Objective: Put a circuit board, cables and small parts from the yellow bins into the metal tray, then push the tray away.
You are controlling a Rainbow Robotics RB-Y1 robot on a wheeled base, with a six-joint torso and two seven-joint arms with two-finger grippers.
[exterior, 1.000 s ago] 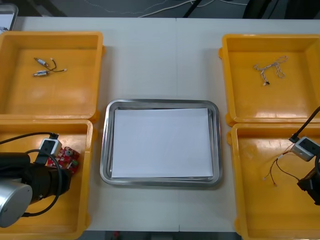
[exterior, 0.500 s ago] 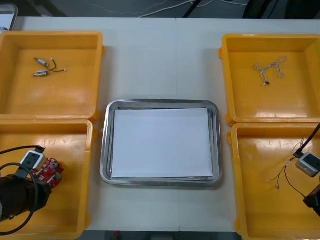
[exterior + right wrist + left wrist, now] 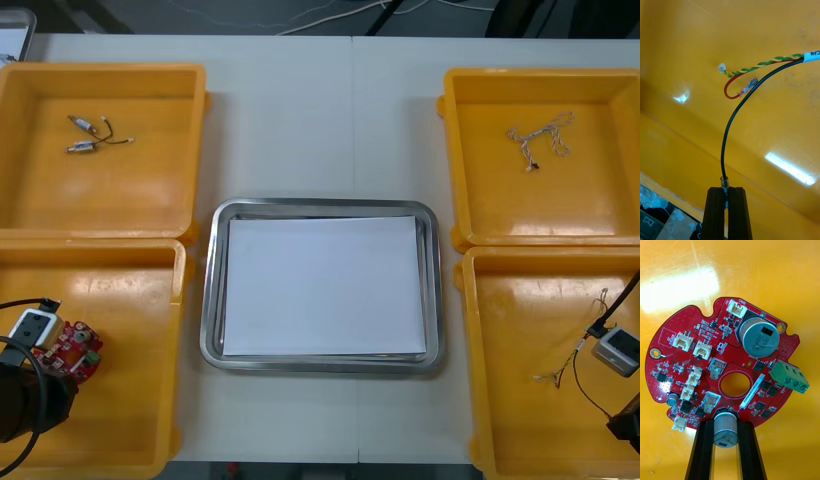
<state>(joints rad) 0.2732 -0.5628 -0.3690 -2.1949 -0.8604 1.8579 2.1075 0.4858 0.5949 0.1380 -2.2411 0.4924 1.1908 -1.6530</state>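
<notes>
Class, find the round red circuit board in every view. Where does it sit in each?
Front view: circuit board within the near left yellow bin, near its middle.
Left wrist view: edge clamped by the left gripper, just beyond its jaws.
Right wrist view: right gripper clamps a black cable instead.
Shared landmark: that bin's yellow floor.

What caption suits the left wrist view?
Left pincer shut on the round red circuit board at its edge, yellow bin behind.
</notes>
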